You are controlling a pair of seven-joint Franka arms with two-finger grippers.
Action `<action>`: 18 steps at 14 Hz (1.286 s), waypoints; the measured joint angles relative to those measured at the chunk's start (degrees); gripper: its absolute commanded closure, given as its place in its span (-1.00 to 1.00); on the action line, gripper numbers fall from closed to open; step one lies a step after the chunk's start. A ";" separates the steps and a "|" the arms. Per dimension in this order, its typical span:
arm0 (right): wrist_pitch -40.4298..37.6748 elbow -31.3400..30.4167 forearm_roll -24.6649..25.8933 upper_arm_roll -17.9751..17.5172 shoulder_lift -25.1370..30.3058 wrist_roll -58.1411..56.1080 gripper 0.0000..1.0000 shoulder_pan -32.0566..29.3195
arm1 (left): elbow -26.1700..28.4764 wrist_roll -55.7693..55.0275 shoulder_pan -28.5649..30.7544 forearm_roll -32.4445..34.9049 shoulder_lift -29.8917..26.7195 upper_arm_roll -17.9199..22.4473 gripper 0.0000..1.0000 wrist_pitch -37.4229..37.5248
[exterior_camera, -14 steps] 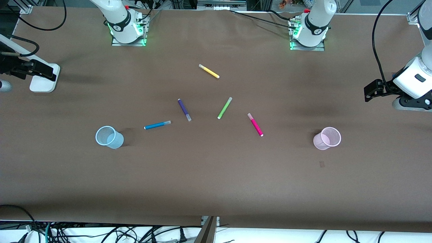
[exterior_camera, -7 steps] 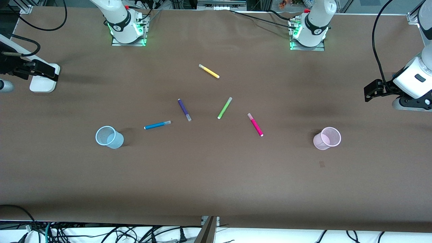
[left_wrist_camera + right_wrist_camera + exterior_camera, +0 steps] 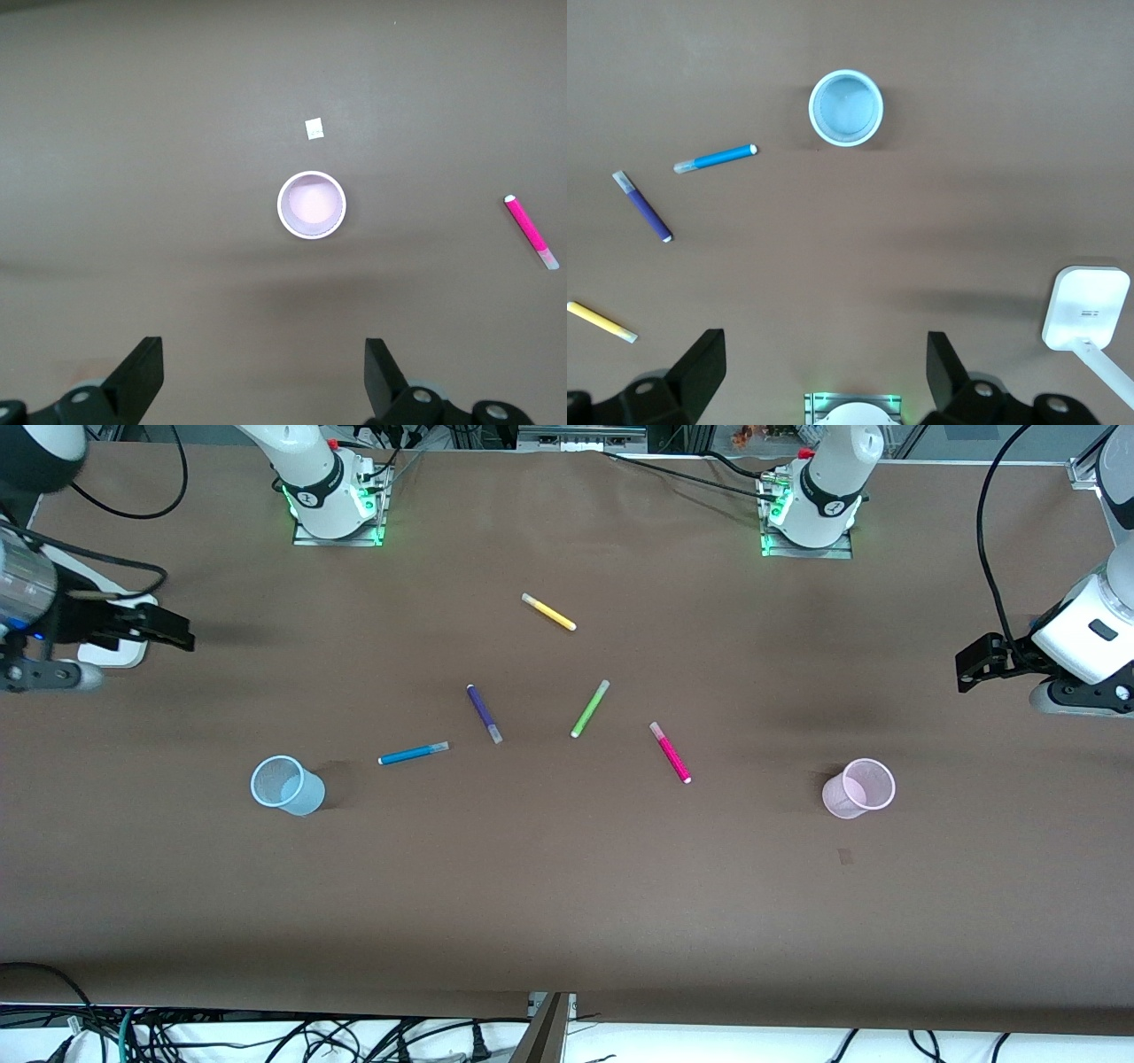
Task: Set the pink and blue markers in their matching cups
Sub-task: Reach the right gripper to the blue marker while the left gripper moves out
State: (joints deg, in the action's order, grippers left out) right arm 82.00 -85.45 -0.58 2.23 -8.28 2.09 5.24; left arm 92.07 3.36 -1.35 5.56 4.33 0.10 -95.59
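Note:
The blue marker (image 3: 413, 754) lies flat beside the pale blue cup (image 3: 285, 784), which stands upright toward the right arm's end. The pink marker (image 3: 671, 752) lies flat near the table's middle. The pale pink cup (image 3: 858, 787) stands upright toward the left arm's end. My right gripper (image 3: 168, 633) is open and empty, high over the table's right-arm end; its wrist view shows the blue cup (image 3: 846, 107) and blue marker (image 3: 715, 159). My left gripper (image 3: 974, 662) is open and empty over the left-arm end; its wrist view shows the pink cup (image 3: 311, 205) and pink marker (image 3: 532, 232).
A purple marker (image 3: 484, 713), a green marker (image 3: 589, 708) and a yellow marker (image 3: 548, 612) lie around the middle. A white stand (image 3: 115, 657) sits under the right gripper. A small paper tag (image 3: 845, 856) lies nearer the camera than the pink cup.
My right gripper has swung in from the table's edge toward the middle, over the white stand. The left arm, the markers and the cups have not moved.

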 measured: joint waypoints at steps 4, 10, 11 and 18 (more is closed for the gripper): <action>-0.13 -0.22 -0.04 -0.06 -4.15 -1.24 -1.00 2.72 | 0.01 0.00 0.01 0.00 0.00 0.05 -1.00 -0.01; 1.80 -1.55 -0.02 -0.12 -8.87 -6.08 -1.00 5.79 | 0.02 0.00 0.01 0.00 0.00 0.07 -1.00 -0.05; 3.16 -2.55 0.00 -0.13 -9.06 -7.77 -1.00 6.35 | 0.02 0.00 0.00 0.00 0.00 0.05 -1.00 -0.04; 15.35 -12.40 0.03 -0.20 -9.23 -18.02 -1.00 9.06 | 0.02 0.00 0.00 0.00 0.00 0.01 -1.00 -0.04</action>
State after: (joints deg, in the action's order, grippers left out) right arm 97.35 -97.85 -0.55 2.03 -17.51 -15.93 14.30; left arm 92.08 3.36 -1.35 5.56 4.33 0.11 -95.64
